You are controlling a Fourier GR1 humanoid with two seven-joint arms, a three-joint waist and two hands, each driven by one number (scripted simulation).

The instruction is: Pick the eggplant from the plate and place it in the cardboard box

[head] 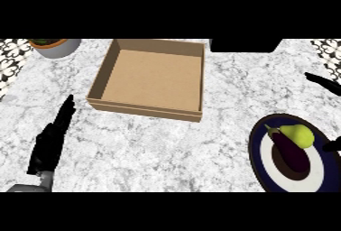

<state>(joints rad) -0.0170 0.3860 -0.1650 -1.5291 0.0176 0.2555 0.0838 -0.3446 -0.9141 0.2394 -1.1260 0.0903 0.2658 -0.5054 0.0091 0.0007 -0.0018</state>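
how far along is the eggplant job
Nothing looks done yet: the eggplant lies on the plate beside a pear, and the box holds nothing. The right hand shows only at the right edge, near the plate; the left hand rests open. Grasping, carrying and placing remain.

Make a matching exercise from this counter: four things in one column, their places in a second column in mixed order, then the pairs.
Things:
1. eggplant
2. cardboard box
3. left hand
4. plant pot

Places:
A. far left corner of the counter
B. near left, fingers straight above the marble
C. on the plate, beside the pear
D. middle of the counter, open and holding nothing

Pairs: 1-C, 2-D, 3-B, 4-A
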